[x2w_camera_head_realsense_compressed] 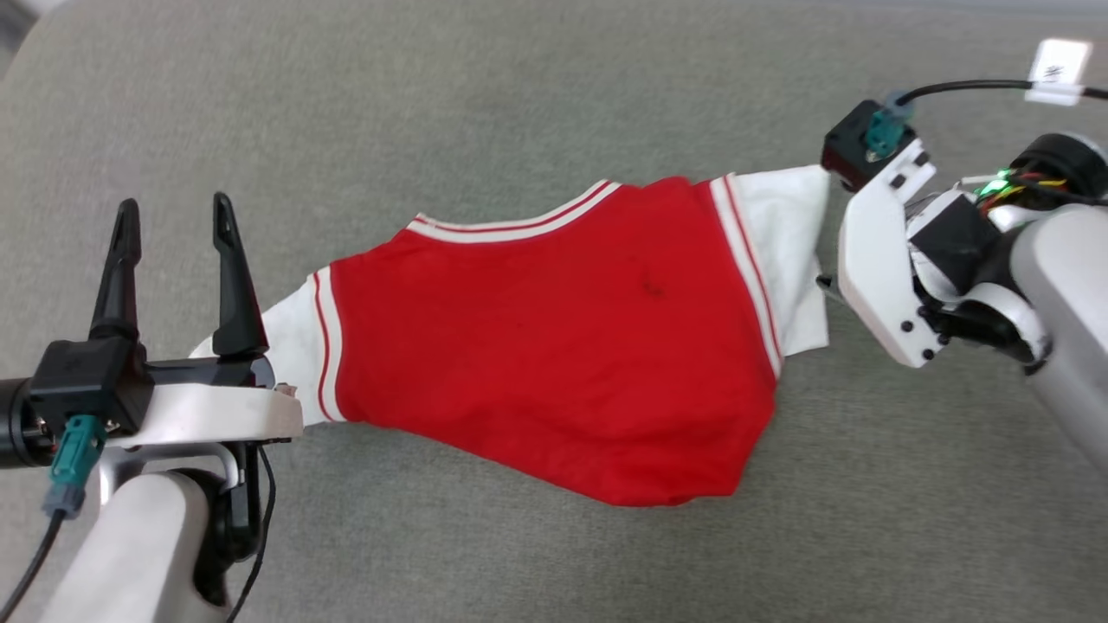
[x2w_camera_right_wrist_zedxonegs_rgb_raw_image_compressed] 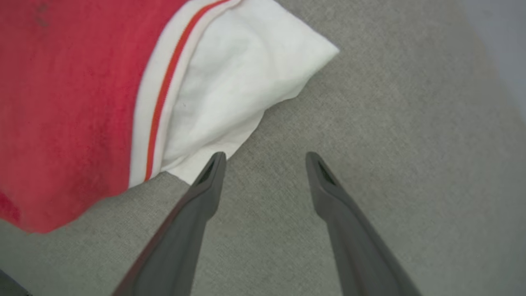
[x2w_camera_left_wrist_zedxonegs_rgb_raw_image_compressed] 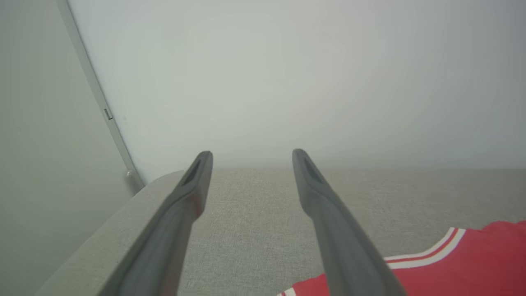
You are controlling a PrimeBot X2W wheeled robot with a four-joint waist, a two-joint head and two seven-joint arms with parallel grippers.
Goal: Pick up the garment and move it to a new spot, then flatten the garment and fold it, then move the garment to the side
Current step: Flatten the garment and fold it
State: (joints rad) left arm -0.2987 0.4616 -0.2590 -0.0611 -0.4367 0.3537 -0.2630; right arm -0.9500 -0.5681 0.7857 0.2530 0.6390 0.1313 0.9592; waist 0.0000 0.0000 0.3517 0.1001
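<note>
Garment [x2w_camera_head_realsense_compressed: 554, 329] lies spread mid-frame on the grey cushion [x2w_camera_head_realsense_compressed: 519, 104], roughly flattened, we judge. Our left claw [x2w_camera_head_realsense_compressed: 176, 206] and right claw [x2w_camera_right_wrist_zedxonegs_rgb_raw_image_compressed: 265, 158] hang wide open, empty, beside its sleeves [x2w_camera_right_wrist_zedxonegs_rgb_raw_image_compressed: 230, 82]; next we must pinch an edge to pull the garment flat.

- Left gripper [x2w_camera_head_realsense_compressed: 176, 201]: two long, tapering black fingers set in a black block.
- Left wrist plate [x2w_camera_head_realsense_compressed: 208, 414]: white and flat, above a pale grey forearm [x2w_camera_head_realsense_compressed: 130, 554].
- Teal connector [x2w_camera_head_realsense_compressed: 74, 450]: feeds a thin black cable [x2w_camera_head_realsense_compressed: 26, 571].
- Right wrist bracket [x2w_camera_head_realsense_compressed: 879, 268]: white and angular, with dark screws [x2w_camera_head_realsense_compressed: 906, 327].
- Black camera block [x2w_camera_head_realsense_compressed: 853, 147]: carries a second teal plug [x2w_camera_head_realsense_compressed: 881, 131].
- Black lead [x2w_camera_head_realsense_compressed: 969, 85]: bears a white tag [x2w_camera_head_realsense_compressed: 1058, 69].
- Green lamp [x2w_camera_head_realsense_compressed: 995, 183]: sits among red and yellow wires.
- Right gripper [x2w_camera_right_wrist_zedxonegs_rgb_raw_image_compressed: 265, 154]: dark grey fingers, slotted near the tips.
</note>
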